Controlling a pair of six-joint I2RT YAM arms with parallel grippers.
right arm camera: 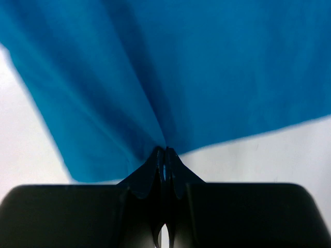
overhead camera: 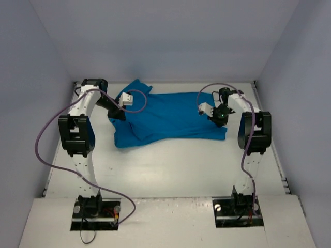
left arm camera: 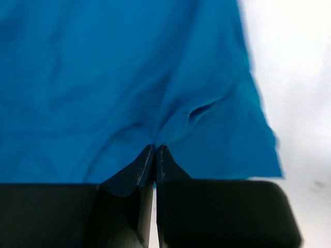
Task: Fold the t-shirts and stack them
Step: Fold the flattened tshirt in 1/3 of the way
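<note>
A plain bright teal-blue short-sleeved t-shirt of soft fabric (overhead camera: 170, 116) lies spread across the far half of a white tabletop (overhead camera: 165, 170). It runs left to right between two white-and-black robot arms, inside pale grey-blue enclosure walls (overhead camera: 165, 36). One sleeve juts toward the far left corner, and the shirt's near left corner sits rumpled on the table.

The left gripper (left arm camera: 155, 149) is at the shirt's left edge. The left wrist view shows its black fingertips (left arm camera: 142, 168) pressed together with a fold of the teal cloth pinched between them. Soft creases run from the fabric toward the tips, and bare white table shows to the right of the cloth.

The right gripper (right arm camera: 165, 151) is at the shirt's right edge, close to its near right corner. Its jaws are likewise clamped on the fabric, which draws into taut ridges that converge on the tips. White table shows on both sides of the cloth below it.

Thin purple cables (overhead camera: 44, 132) loop along both arms, from the bases at the near edge of the table to the wrists.
</note>
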